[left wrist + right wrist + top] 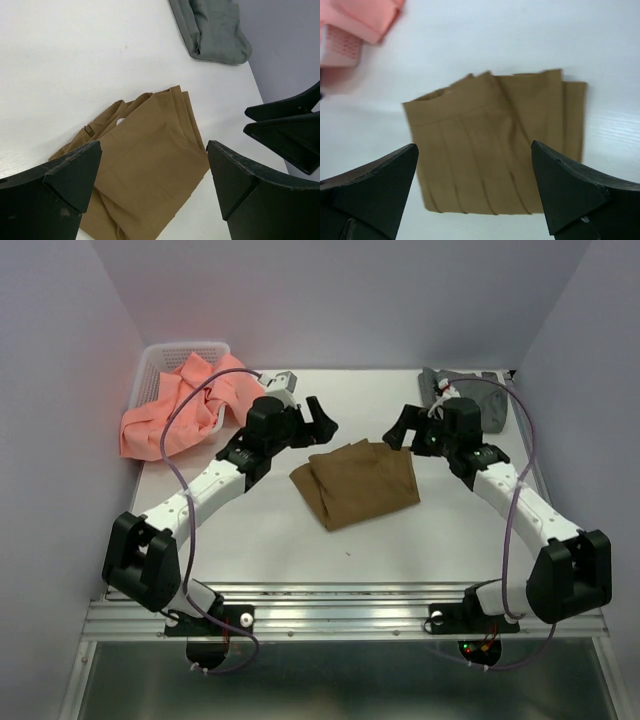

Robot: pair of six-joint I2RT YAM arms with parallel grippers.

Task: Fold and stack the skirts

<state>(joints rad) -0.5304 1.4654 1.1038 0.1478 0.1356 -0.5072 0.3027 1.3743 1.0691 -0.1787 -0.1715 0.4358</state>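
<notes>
The tan-brown pleated skirt (355, 483) lies folded on the white table's middle; it also shows in the left wrist view (145, 165) and in the right wrist view (495, 145). The grey skirt (480, 400) lies folded at the back right, also in the left wrist view (215, 30). The salmon-pink skirt (180, 410) hangs crumpled over the basket at the back left; its edge shows in the right wrist view (365, 15). My left gripper (322, 418) is open and empty, above the tan skirt's far left. My right gripper (400, 430) is open and empty, above its far right.
A white lattice basket (160, 358) stands at the back left corner, under the pink skirt. A small grey and white camera mount sits on the left gripper. Lilac walls close in the table on three sides.
</notes>
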